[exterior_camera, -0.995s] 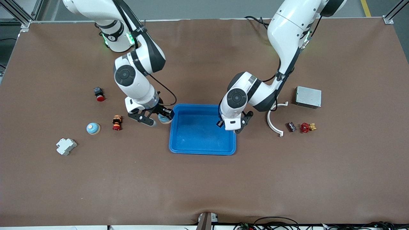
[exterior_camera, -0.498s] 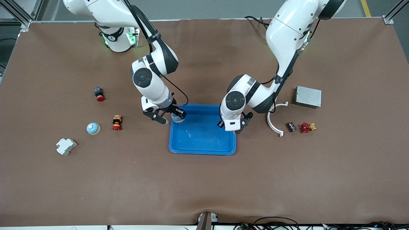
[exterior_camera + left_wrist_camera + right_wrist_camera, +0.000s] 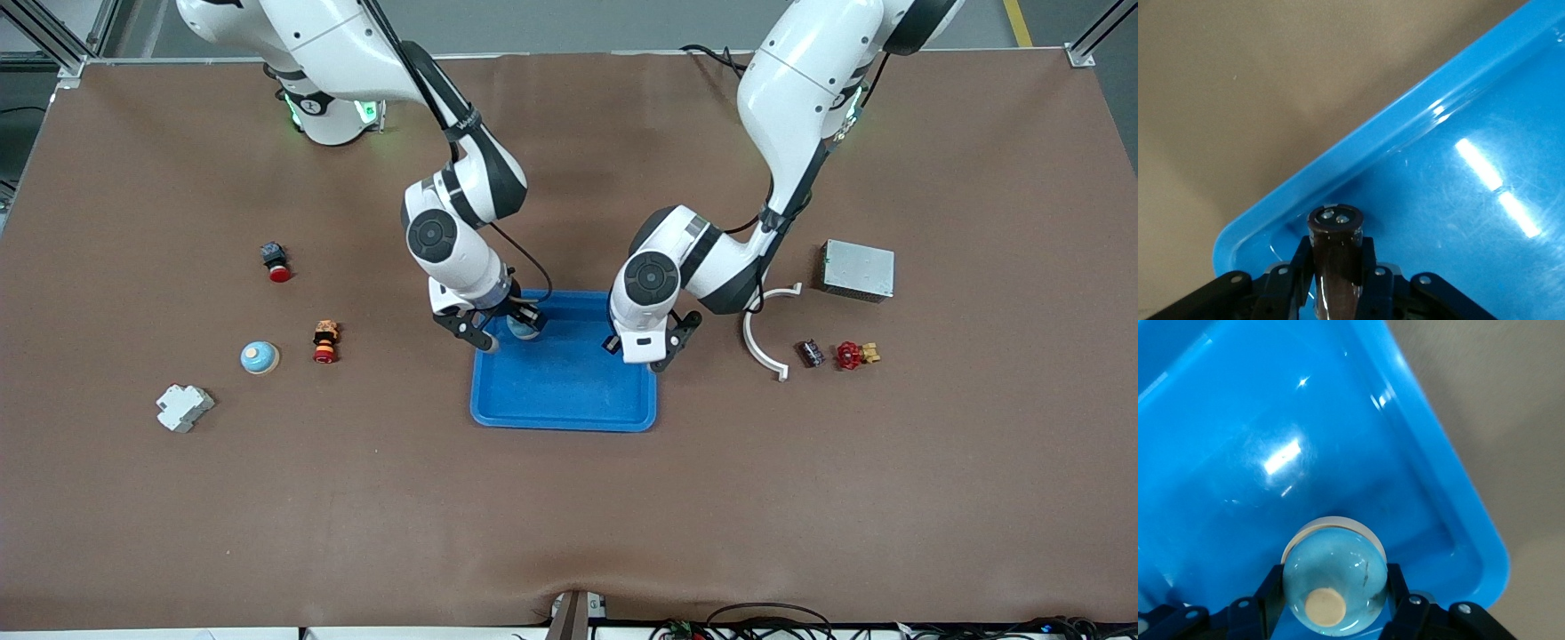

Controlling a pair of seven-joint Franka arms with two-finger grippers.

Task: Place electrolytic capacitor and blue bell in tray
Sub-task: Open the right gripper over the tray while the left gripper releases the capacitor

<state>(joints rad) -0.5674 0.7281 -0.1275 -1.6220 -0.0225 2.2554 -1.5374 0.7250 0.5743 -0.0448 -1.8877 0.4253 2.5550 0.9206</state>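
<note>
I see the tray (image 3: 563, 391) first, a shallow bright-blue rectangle with rounded corners and a raised rim, glossy enough to throw back streaks of light in both wrist views. It sits on the brown table (image 3: 569, 516) directly under both grippers.

My right gripper (image 3: 503, 332) hangs over the tray corner toward the right arm's end, and its fingers are clamped on the blue bell (image 3: 1335, 579), a pale blue glossy dome with a small tan button on its crown and a light base ring showing under it. The bell is up in the air above the tray floor, not resting on it.

My left gripper (image 3: 642, 352) hangs over the tray's rim toward the left arm's end. It pinches the electrolytic capacitor (image 3: 1335, 257), a dark brown cylinder whose flat end shows two small silvery terminals. The cylinder points down at the tray corner just inside the rim. I can read no lettering on it.

Out past the right gripper, toward the right arm's end, a second bell (image 3: 260, 357) of the same pale blue stands on the table. Past the left gripper lies a white curved strip (image 3: 763, 342) and a grey metal box (image 3: 858, 269); no label on it is legible.
</note>
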